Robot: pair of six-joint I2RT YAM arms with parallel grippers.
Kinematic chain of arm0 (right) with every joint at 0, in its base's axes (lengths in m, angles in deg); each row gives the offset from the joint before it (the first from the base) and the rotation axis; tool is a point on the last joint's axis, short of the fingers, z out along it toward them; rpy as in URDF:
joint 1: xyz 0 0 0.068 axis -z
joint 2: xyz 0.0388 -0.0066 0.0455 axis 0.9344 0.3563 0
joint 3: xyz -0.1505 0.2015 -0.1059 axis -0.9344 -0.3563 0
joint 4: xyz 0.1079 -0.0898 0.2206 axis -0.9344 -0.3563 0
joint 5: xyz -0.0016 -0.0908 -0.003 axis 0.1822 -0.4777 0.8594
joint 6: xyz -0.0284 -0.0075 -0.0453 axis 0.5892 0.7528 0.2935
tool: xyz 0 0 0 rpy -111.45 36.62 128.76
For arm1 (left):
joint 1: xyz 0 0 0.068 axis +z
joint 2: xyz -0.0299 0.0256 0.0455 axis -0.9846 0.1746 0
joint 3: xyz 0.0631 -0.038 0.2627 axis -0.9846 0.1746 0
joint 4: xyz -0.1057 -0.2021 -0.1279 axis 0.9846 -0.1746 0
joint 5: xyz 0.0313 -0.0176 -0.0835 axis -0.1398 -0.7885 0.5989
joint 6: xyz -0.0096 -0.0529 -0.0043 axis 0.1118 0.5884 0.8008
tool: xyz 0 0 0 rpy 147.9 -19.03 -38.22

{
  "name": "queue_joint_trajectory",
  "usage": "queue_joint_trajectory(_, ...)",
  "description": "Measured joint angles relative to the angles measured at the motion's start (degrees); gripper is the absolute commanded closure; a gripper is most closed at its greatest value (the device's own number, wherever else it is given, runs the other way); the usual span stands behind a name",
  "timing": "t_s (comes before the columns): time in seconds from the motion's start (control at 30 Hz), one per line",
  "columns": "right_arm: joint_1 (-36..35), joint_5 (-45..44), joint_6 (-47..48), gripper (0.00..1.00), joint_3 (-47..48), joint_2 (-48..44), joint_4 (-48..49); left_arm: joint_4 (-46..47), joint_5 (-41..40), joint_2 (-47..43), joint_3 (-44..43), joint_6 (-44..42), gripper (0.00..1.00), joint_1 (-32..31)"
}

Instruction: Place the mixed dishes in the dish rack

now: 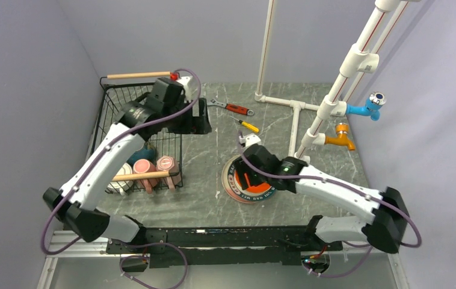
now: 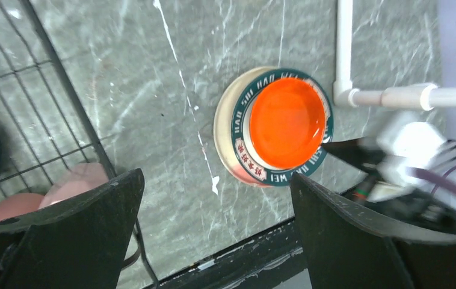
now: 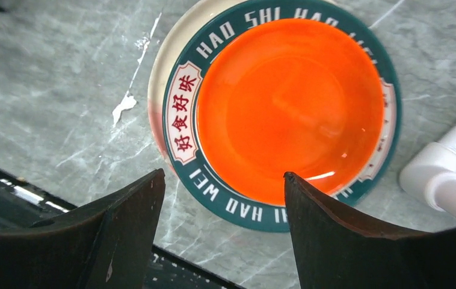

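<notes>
The orange-red plate (image 1: 253, 180) lies on the larger lettered-rim plate (image 1: 233, 191) on the table right of centre; both show in the right wrist view (image 3: 289, 108) (image 3: 180, 114) and the left wrist view (image 2: 286, 120) (image 2: 240, 147). My right gripper (image 1: 243, 174) (image 3: 223, 174) is open just above the stack's near edge, one finger over the orange plate's rim. My left gripper (image 1: 192, 120) (image 2: 215, 177) is open and empty, high by the right side of the dish rack (image 1: 106, 114). In the rack lie two pink mugs (image 1: 143, 168) (image 1: 166, 164), a white mug (image 1: 120, 179) and the teal bowl (image 1: 136, 155).
A red-handled wrench (image 1: 233, 108) and a yellow-handled screwdriver (image 1: 246, 124) lie at the back centre. A white pipe frame (image 1: 298, 114) with blue (image 1: 367, 108) and orange (image 1: 341, 139) taps stands at the back right, close to the plates. Walls close in both sides.
</notes>
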Motion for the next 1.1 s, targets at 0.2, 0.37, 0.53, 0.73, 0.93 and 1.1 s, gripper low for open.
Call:
queue_joint_trajectory(0.2, -1.1, -0.8, -1.4, 0.38, 1.2, 12.5, 3.6, -4.2, -6.4, -5.5, -4.9, 0.0, 0.01, 1.0)
queue_joint_trajectory(0.37, -1.1, -0.7, -1.8, 0.4, 2.5, 19.1, 7.1, -5.3, -10.0, -11.2, -3.4, 0.2, 0.01, 2.8)
queue_joint_trajectory(0.53, -1.1, -0.9, -1.9, 0.44, 4.4, 23.0, 8.6, -5.6, -11.3, -14.4, -2.8, 0.1, 0.01, 3.5)
queue_joint_trajectory(0.73, -1.9, -3.0, -2.0, 0.61, 5.7, 27.6, 9.2, -5.2, -11.9, -14.4, -1.7, -0.2, 0.0, 3.7)
queue_joint_trajectory(0.93, -3.2, -5.7, -0.9, 0.89, 6.6, 28.8, 9.1, -5.0, -12.1, -14.4, -1.5, -0.6, 0.01, 4.2)
queue_joint_trajectory(1.1, -3.5, -5.9, 0.5, 1.0, 7.7, 28.7, 9.3, -5.0, -12.0, -14.1, -1.5, -1.1, 0.01, 4.4)
